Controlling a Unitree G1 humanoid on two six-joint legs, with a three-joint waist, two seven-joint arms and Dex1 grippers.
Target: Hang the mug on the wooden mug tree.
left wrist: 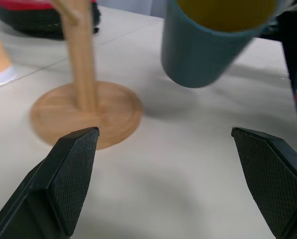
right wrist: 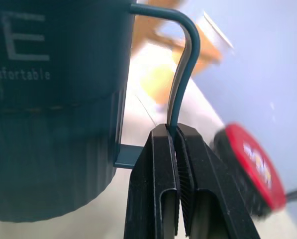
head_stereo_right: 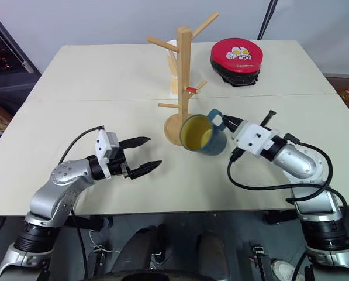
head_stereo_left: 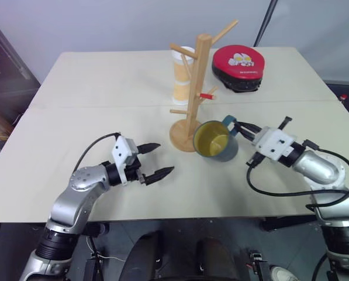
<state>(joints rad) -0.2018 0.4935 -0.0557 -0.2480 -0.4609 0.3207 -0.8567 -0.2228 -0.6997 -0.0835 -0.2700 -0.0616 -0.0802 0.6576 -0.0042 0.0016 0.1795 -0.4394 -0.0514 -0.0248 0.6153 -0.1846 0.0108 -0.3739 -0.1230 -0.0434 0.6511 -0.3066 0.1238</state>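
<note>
**Q:** While the mug point(head_stereo_left: 215, 140) hangs off the table, what has hold of it, and where is it?

**A:** The right gripper point(head_stereo_left: 239, 128) is clamped tight on the mug's thin loop handle point(right wrist: 182, 74), both fingers pinching the strap between them. The mug is roughly upright, a little tilted, yellow mouth facing the camera, held clear of the tabletop just beside the round base of the wooden mug tree point(head_stereo_left: 193, 93), on that base's right.

**Q:** Which relation governs the coming move?

**A:** The handle lies on the gripper side of the mug, away from the post. The mug's long axis runs roughly upright, mouth up. The red-tipped peg point(head_stereo_left: 207, 95) sticks out toward the mug's side, higher than the mug now sits. In my judgement the handle loop must rise and turn to face a peg before it can slide over. The right arm is the nearer.

**Q:** And the other arm?

**A:** The left gripper point(head_stereo_left: 154, 160) hovers with its fingers spread wide, holding nothing, left of the tree's base.

**Q:** Surface and room?

**A:** A pale beige table point(head_stereo_left: 104, 76) with a seam across it. Behind the tree stand a cream-and-orange striped cup point(head_stereo_left: 181, 79) and a red-and-black padded mitt point(head_stereo_left: 239, 67); a plain light wall lies beyond.
</note>
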